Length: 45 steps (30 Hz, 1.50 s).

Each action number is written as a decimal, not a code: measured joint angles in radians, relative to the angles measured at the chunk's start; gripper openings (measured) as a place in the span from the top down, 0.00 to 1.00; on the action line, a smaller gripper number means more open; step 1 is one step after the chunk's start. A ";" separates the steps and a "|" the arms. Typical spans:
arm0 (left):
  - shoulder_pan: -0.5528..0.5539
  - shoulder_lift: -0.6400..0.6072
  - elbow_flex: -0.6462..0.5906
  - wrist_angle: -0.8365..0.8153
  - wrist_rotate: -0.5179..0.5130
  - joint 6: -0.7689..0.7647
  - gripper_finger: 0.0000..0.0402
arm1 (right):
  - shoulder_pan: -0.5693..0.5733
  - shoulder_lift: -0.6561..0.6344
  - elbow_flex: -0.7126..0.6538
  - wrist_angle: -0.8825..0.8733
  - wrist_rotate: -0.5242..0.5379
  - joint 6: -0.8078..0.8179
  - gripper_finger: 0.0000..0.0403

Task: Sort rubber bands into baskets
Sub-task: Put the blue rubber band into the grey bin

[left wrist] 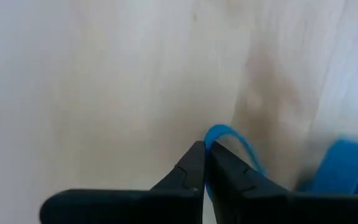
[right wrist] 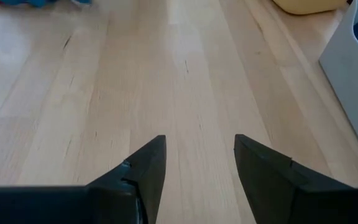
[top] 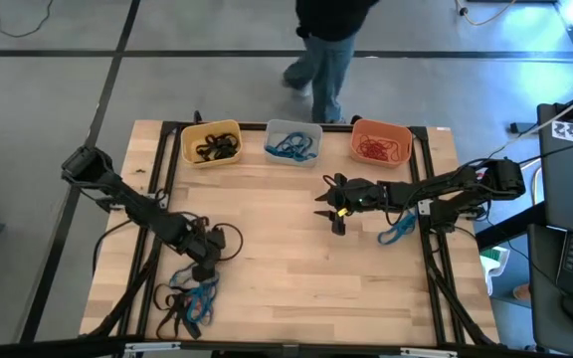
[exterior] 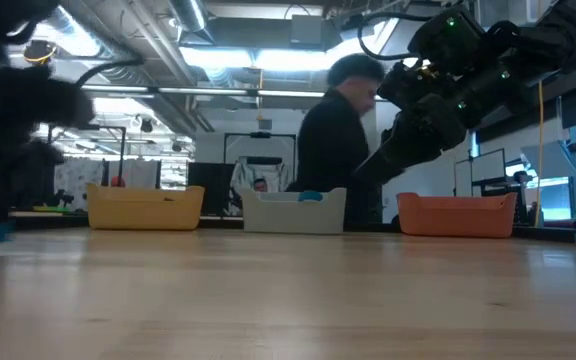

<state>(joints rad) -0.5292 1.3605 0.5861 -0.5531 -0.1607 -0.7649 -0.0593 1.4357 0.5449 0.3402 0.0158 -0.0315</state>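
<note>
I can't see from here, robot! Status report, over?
Left gripper shut on a blue rubber band by the near-left pile. Right gripper open, empty, mid-table. Yellow, grey, orange baskets part-filled. Nothing in the way.

Three baskets are lined up along the far edge of a pale wooden table [exterior: 288, 290]: a yellow basket [exterior: 145, 208], a pale grey basket [exterior: 294, 211] with a trace of blue showing at its rim, and an orange basket [exterior: 456, 214]. A dark robot arm [exterior: 448, 80] is seen reaching down above the space between the grey and orange baskets. A person in dark clothing [exterior: 338, 150] is pictured behind the table, under workshop ceiling lights.
</note>
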 joint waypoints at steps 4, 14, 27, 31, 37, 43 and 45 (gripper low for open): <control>0.045 -0.002 0.040 -0.009 -0.091 0.095 0.96 | 0.000 0.000 0.000 0.000 0.000 0.000 0.53; 0.141 -0.012 0.150 0.081 -0.434 0.388 0.97 | 0.000 0.000 0.000 0.025 0.000 0.000 0.53; 0.261 -0.010 0.145 0.559 -0.434 0.779 0.98 | 0.001 0.061 0.000 0.239 0.018 0.134 0.27; 0.289 -0.009 0.143 0.624 -0.398 0.829 0.99 | 0.012 0.140 0.022 0.371 -0.044 0.129 0.12; 0.328 -0.009 0.143 0.705 -0.398 0.870 0.98 | 0.051 0.235 0.129 0.396 -0.147 0.085 0.03; 0.327 -0.009 0.143 0.755 -0.398 0.872 0.99 | 0.067 0.315 0.248 0.392 -0.094 0.028 0.02; 0.320 -0.009 0.143 0.782 -0.397 0.874 0.99 | 0.066 0.335 0.282 0.383 -0.097 0.021 0.02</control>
<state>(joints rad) -0.2095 1.3510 0.7292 0.2291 -0.5579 0.1087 0.0071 1.7710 0.8271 0.7228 -0.0810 -0.0104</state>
